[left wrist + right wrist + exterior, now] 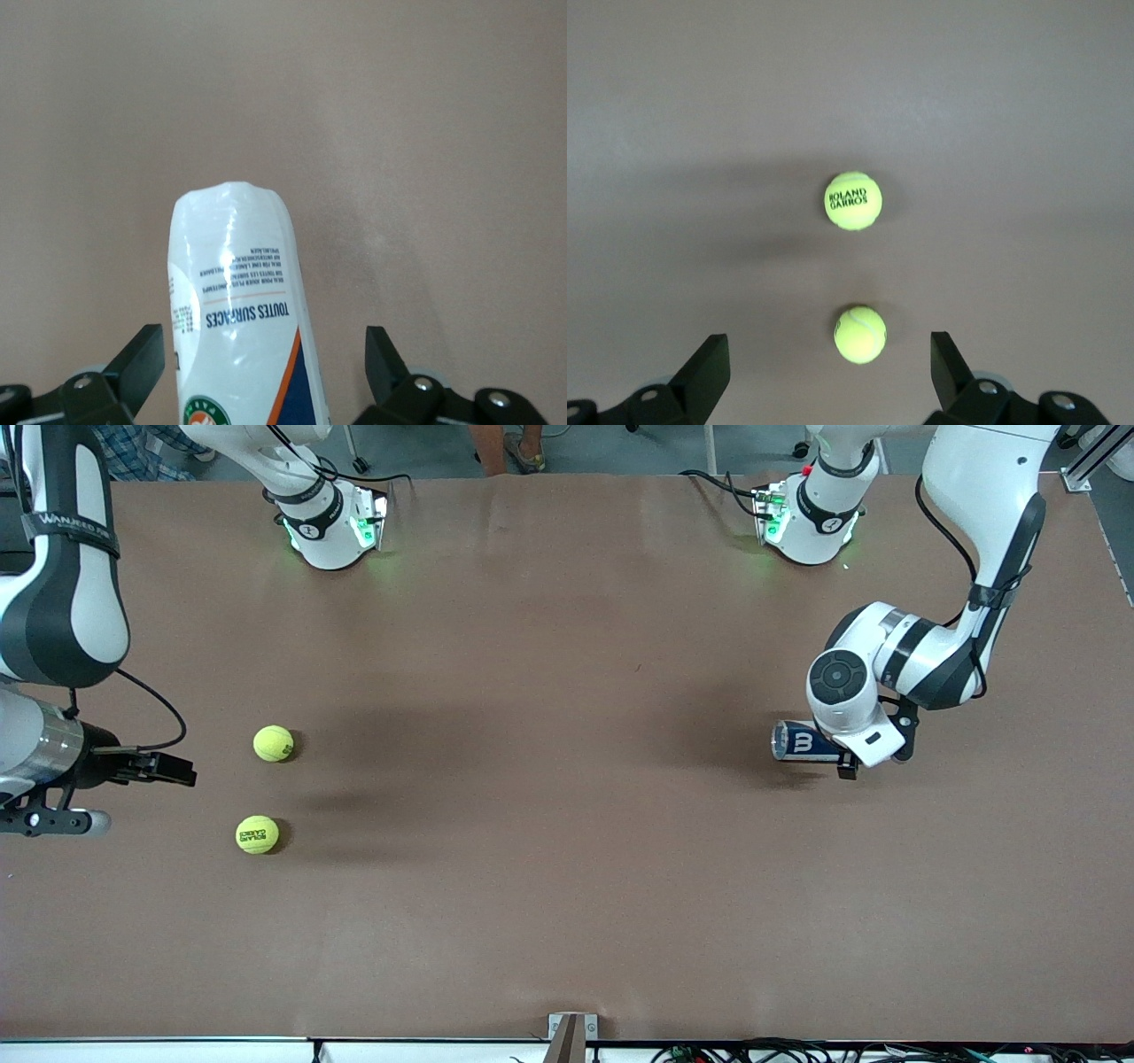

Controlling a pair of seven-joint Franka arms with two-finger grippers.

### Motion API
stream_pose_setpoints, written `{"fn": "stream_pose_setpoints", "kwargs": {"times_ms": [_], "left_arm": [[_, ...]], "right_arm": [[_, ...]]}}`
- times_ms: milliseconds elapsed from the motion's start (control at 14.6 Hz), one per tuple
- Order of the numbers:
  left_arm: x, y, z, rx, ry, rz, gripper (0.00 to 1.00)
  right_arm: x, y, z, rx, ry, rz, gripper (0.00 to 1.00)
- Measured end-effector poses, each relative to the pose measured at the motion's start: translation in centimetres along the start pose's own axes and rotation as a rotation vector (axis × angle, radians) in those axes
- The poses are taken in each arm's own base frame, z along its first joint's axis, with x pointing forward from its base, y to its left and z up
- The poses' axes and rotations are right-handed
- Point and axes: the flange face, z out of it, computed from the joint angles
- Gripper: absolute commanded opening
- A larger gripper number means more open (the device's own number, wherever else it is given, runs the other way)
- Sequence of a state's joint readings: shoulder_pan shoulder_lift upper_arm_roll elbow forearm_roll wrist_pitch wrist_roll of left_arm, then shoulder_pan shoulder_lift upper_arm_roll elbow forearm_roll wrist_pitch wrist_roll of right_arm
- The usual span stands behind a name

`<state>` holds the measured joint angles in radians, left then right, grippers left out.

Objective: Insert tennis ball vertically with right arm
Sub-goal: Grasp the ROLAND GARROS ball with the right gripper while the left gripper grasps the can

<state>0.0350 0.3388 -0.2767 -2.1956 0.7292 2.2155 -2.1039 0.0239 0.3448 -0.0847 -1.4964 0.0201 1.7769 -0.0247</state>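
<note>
Two yellow tennis balls lie on the brown table toward the right arm's end: one [273,743] [852,201] farther from the front camera, the other [257,834] [860,335] nearer to it. My right gripper [168,769] [828,359] hangs open beside them, holding nothing. A tennis ball can [802,742] [239,301], blue and white with an orange stripe, lies on its side toward the left arm's end. My left gripper [843,760] [263,347] is low over it and open. One finger [142,354] stands off each flank of the can, with a gap on both sides.
The two arm bases [332,527] [811,518] stand at the table's edge farthest from the front camera. A small bracket [571,1032] sits on the edge nearest to that camera. Bare brown table [549,779] stretches between the balls and the can.
</note>
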Motion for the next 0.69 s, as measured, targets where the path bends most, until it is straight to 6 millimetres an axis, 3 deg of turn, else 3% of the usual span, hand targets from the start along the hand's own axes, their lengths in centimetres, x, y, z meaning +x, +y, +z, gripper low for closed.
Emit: {"fn": "stream_pose_setpoints", "kwargs": {"times_ms": [275, 481, 687], "left_arm": [[-2.3, -0.2, 1.7, 0.005, 0.028, -0.016, 1.00], [-3.4, -0.4, 3.1, 0.016, 0.045, -0.013, 1.00], [-3.9, -0.5, 3.9, 0.024, 0.048, -0.005, 0.81]], "right_arm": [[0.3, -0.2, 1.0, 0.000, -0.013, -0.004, 1.00], [0.9, -0.8, 3.2, -0.002, -0.041, -0.012, 1.00], [1.9, -1.7, 7.0, -0.006, -0.069, -0.025, 1.00]]}}
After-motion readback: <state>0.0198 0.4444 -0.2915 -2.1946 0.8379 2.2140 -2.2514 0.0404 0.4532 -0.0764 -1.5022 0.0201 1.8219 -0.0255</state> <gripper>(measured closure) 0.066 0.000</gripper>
